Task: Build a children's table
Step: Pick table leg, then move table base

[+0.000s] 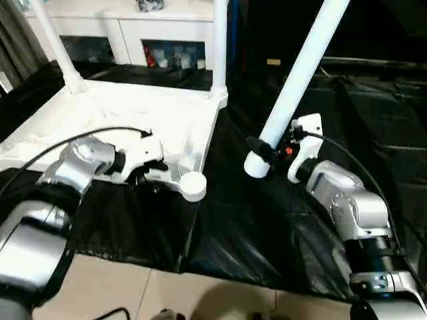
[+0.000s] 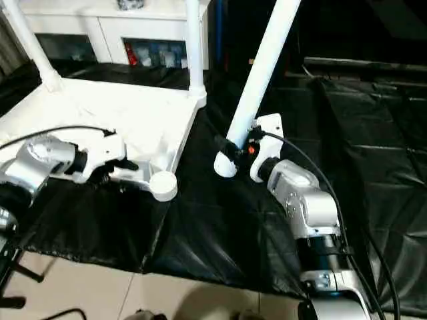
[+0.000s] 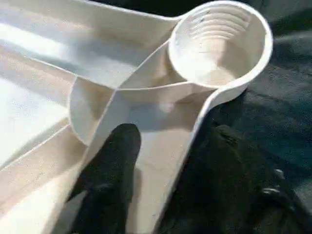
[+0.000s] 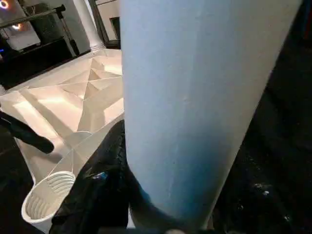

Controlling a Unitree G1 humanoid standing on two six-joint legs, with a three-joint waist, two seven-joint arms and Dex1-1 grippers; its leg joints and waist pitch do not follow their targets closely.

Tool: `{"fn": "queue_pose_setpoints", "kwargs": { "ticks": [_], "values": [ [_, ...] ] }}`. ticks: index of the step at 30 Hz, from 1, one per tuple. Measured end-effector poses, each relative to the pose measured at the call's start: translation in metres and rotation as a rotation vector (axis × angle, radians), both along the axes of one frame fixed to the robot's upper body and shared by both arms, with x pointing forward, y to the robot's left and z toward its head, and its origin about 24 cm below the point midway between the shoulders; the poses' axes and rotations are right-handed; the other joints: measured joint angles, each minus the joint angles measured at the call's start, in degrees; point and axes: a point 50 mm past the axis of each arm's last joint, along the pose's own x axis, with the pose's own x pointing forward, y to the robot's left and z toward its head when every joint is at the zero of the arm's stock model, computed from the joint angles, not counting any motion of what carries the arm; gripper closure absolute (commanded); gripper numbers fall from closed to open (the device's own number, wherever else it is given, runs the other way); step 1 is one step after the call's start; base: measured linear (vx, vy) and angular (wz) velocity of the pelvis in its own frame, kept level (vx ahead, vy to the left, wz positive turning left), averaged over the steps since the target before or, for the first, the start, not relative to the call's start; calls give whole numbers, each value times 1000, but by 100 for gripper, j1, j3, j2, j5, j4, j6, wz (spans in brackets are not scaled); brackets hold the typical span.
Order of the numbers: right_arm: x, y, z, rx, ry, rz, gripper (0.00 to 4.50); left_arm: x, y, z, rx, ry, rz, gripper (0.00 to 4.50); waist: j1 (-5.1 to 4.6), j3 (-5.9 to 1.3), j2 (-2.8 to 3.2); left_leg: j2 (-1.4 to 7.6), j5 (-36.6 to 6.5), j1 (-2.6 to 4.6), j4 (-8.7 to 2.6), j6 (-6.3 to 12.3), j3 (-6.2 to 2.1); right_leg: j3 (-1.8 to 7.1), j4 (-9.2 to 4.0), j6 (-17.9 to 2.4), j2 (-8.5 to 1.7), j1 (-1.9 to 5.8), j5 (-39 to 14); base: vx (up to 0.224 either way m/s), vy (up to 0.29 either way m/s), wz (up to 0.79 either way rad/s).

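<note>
Two silver forearms reach forward from the near edge over black sheeting (image 1: 233, 233) that covers the floor. The right gripper (image 1: 261, 151) is clamped on the white leg (image 1: 299, 73), near its lower end, so that the tube slants up and away from the robot while its rounded end hangs just above the sheeting, well apart from the tabletop. In the right wrist view the same leg fills the foreground with one black finger (image 4: 100, 185) pressed against its side. The left gripper (image 1: 143, 175) sits at the near edge of the white tabletop (image 1: 127, 113), which lies upside down on the sheeting with its ribbed underside facing up; the left wrist view shows one black finger (image 3: 109, 180) lying inside the rim on the ribbed plastic and the other outside it on the dark sheeting, so the fingers straddle the edge wall (whether they actually pinch it I cannot tell). Just beside that gripper, toward the robot's right, is the near corner socket (image 1: 193, 185), an open round cup with ridges inside. Farther back, two legs already stand upright in the far corners of the tabletop: one at the far left (image 1: 57, 47), one at the far right (image 1: 219, 43). Behind them stands a white cabinet (image 1: 133, 30) with glass doors.
</note>
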Motion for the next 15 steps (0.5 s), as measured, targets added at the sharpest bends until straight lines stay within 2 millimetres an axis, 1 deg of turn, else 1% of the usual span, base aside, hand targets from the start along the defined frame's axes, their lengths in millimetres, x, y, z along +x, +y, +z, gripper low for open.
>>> {"fn": "queue_pose_setpoints", "kwargs": {
  "ticks": [3,4,5,6,8,11,12,15],
  "values": [
    [0,0,0,0,-2,-1,263,0,3,-2,19,2,6,241,1,-1,23,1,0,2,0,0,0,-1,2,0,0,0,0,0,0,0],
    [0,0,0,0,-3,-1,263,0,3,-4,22,5,6,244,0,-1,25,2,0,2,0,0,0,-1,2,0,1,-1,0,0,0,0],
    [0,-1,-1,0,-3,-2,263,0,4,-5,23,7,8,261,-1,-1,26,2,0,2,-1,0,0,-2,2,0,1,-1,0,0,0,0],
    [-1,-1,-1,-1,-1,-3,263,0,4,-6,27,9,10,261,0,0,26,2,0,1,0,0,0,-2,2,0,1,-1,0,0,0,0],
    [-1,-1,-2,-1,1,-3,263,0,5,-6,33,13,10,286,1,0,27,1,0,1,0,0,0,-1,1,-1,0,-1,0,0,0,0],
    [-1,-1,-2,-1,1,-3,263,-1,7,-8,37,27,19,296,1,0,28,1,0,1,0,0,0,-1,2,-1,0,0,1,0,0,0],
    [-1,-1,-2,-2,1,-3,263,-1,7,-9,38,34,18,321,1,1,29,1,0,1,0,0,0,-1,2,-2,1,0,1,0,0,0],
    [-1,-1,-2,-2,1,-2,263,-2,8,-11,50,50,18,330,1,1,31,1,0,2,0,0,0,-1,1,-2,0,0,1,0,0,0]
  ]
}}
